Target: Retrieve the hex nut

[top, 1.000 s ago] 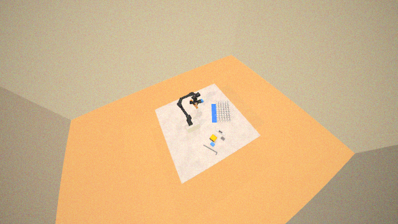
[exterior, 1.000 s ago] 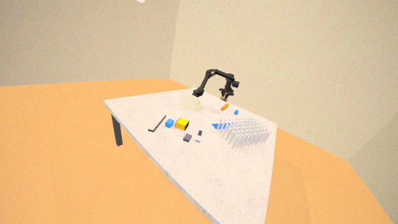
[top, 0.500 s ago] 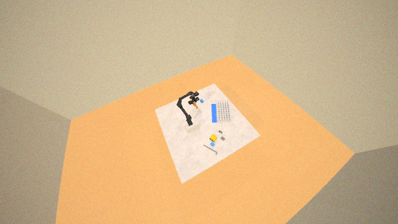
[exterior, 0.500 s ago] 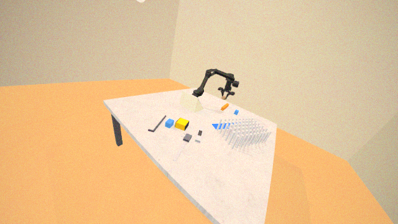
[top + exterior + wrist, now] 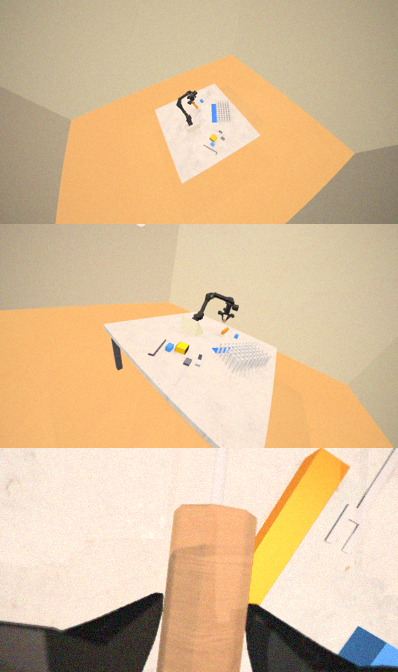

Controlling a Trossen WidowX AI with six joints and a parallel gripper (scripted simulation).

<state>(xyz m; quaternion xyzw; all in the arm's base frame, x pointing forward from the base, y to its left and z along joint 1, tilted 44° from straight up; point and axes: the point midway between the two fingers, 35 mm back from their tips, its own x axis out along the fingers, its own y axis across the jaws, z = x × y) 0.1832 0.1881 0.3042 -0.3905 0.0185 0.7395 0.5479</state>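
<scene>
Two fingers clamped a tan wooden tool handle [image 5: 207,593] above the table [image 5: 217,398]; the nut among the spacers [image 5: 245,356], at three o'clock of the blue strip [image 5: 214,112], could not be made out.

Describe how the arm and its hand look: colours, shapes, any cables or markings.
The arm is slim and dark grey to black, built of thin links with chunkier joints, rising from a pale cream block. The hand has two black, wedge-shaped fingers tapering to points. No cables, labels or markings can be made out at this picture size.
</scene>
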